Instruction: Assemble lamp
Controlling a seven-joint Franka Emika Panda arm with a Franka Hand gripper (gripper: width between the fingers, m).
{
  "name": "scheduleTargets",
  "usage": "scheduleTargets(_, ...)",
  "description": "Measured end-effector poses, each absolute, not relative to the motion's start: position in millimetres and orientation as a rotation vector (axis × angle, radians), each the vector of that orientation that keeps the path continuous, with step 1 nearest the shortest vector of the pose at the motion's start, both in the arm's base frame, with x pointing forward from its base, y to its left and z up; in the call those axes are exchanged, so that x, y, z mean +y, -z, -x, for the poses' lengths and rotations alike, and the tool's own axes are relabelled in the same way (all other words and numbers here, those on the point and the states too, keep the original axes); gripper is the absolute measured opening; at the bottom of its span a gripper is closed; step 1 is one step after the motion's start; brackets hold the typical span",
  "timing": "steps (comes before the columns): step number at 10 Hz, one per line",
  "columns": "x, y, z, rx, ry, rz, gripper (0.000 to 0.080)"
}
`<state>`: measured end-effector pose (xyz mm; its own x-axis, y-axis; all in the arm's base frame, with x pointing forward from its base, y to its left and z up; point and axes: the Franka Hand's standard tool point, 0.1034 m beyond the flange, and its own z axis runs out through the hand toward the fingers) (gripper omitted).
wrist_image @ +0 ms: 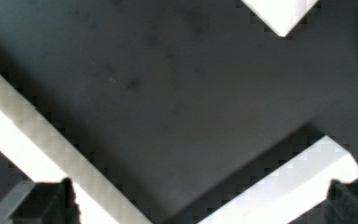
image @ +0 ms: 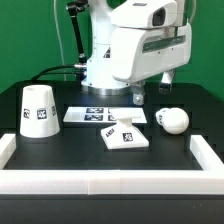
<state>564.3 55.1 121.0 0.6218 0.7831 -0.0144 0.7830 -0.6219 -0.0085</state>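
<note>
My claw [wrist_image: 197, 202] is spread wide, holding nothing. The lamp base [image: 125, 134] lies on the table [image: 60, 152] off to one side of it, nearer the camera, I think. It is white, square, tagged, with a raised neck.

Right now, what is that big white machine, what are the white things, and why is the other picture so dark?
It is a robot arm that builds a lamp. One picture is taken from a camera off the arm; the dark one from a camera on its wrist, looking at the black table between the fingers of its tool. On the table lie the lamp's cup-shaped shade, sloping base and round bulb, plus a marker board. The tool is open and holds nothing.
</note>
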Motion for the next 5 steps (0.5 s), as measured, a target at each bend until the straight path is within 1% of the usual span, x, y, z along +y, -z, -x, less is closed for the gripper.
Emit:
scheduleTargets(2, 54.2, -120.5, -563.6, -1.363, -0.028, 2.829, 0.0699)
scheduleTargets(3, 45.1, -118.0, -556.1, -1.336, -0.012, 2.848, 0.0699)
scheduleTargets(5, 24.1, -107.6, -532.8, -1.251, -0.011, 2.896, 0.0699)
